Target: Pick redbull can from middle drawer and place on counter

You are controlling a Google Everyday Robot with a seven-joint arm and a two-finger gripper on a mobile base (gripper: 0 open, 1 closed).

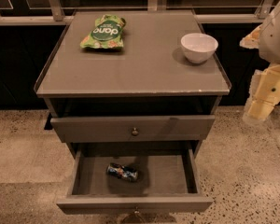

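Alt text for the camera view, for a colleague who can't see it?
A redbull can lies on its side in the open middle drawer. On the counter sit a green snack bag and a white bowl; the gripper hangs at the right edge, away from the drawer.

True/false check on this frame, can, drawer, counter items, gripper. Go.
1. The redbull can lies on its side in the open middle drawer. True.
2. The green snack bag is in the drawer beside the can. False: it lies on the counter, at the back left in the camera view.
3. A white bowl stands upright on the counter's right side. True.
4. The gripper is down in the drawer at the can. False: it hangs off to the right of the cabinet, at about counter height, well apart from the can.
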